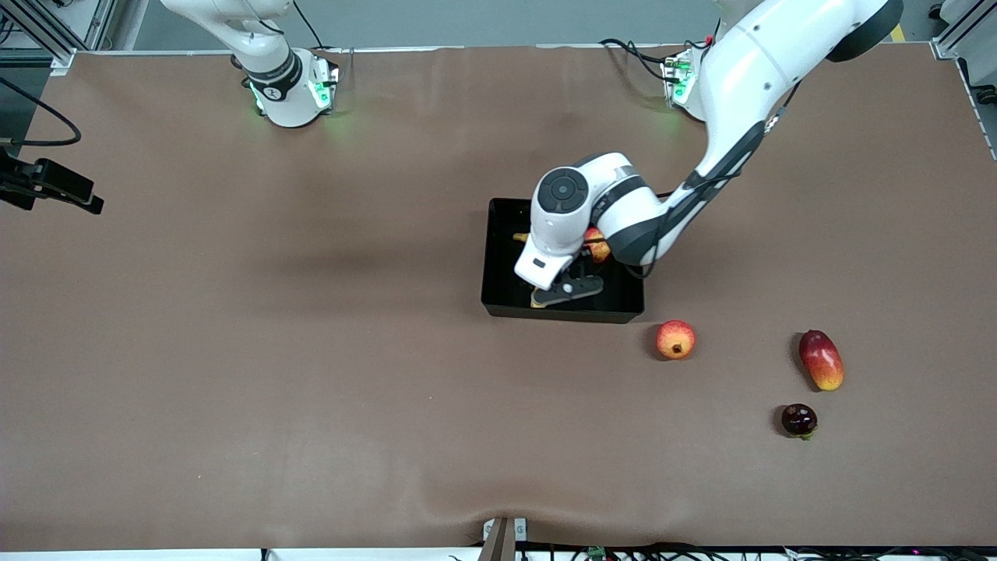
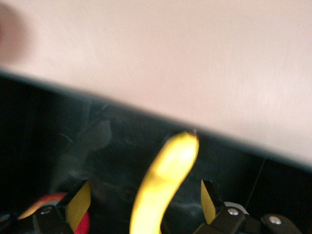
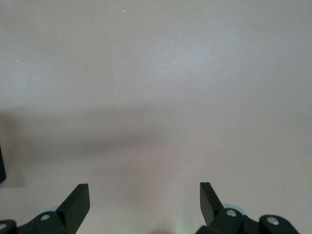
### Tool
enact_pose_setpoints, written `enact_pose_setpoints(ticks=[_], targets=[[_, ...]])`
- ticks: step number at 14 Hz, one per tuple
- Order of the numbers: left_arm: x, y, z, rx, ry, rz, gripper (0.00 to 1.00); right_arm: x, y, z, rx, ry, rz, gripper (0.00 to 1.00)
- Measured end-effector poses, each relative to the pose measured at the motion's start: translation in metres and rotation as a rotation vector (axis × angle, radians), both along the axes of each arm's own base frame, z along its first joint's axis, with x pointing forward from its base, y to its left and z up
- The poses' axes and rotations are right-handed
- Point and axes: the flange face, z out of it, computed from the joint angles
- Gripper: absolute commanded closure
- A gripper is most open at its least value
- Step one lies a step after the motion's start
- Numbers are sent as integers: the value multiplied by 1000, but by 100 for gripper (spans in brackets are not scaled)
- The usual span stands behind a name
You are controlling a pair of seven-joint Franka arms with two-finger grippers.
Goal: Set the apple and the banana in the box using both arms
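Observation:
The black box (image 1: 561, 315) lies near the table's middle, toward the left arm's end. The banana (image 1: 537, 300) lies in it, mostly covered by the left arm; a yellow end shows at the box's side nearer the front camera. The apple (image 1: 597, 246) also lies in the box, half hidden under the arm. My left gripper (image 1: 567, 290) is above the box, open. In the left wrist view the banana (image 2: 163, 185) lies between the fingers with gaps on both sides, on the box floor (image 2: 97, 146), with the apple (image 2: 48, 201) beside one finger. My right gripper (image 3: 145, 195) is open and empty over bare table.
An orange-red round fruit with a dark crown (image 1: 675, 340) lies just outside the box's corner, nearer the front camera. A red-yellow mango (image 1: 821, 359) and a dark purple fruit (image 1: 799, 420) lie toward the left arm's end. My black right gripper juts in at the right arm's end.

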Motion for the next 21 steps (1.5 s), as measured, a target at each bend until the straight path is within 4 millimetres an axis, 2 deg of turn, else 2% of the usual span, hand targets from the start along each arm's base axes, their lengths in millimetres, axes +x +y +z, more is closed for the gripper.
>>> enact_pose_setpoints(ticks=[2, 4, 6, 9, 11, 14, 15, 18, 21], targets=[[32, 19, 43, 39, -14, 0, 0, 0, -2, 0, 0, -1, -4, 0], [63, 48, 84, 39, 1, -13, 0, 1, -3, -2, 0, 2, -5, 0], [92, 94, 113, 14, 6, -32, 0, 2, 1, -6, 2, 16, 3, 0], [121, 162, 137, 6, 6, -52, 0, 4, 12, -11, 4, 30, 22, 0], [128, 194, 151, 24, 4, -49, 0, 4, 20, -12, 5, 37, 37, 0], [128, 228, 180, 63, -3, -55, 0, 1, 51, -15, 5, 62, 88, 0], [127, 237, 191, 77, -5, -66, 0, 1, 54, -15, 4, 62, 89, 0], [122, 266, 223, 94, -12, -79, 0, 1, 36, -14, 4, 60, 54, 0], [113, 282, 253, 83, -22, -88, 0, -6, 21, -9, 5, 73, 28, 0]])
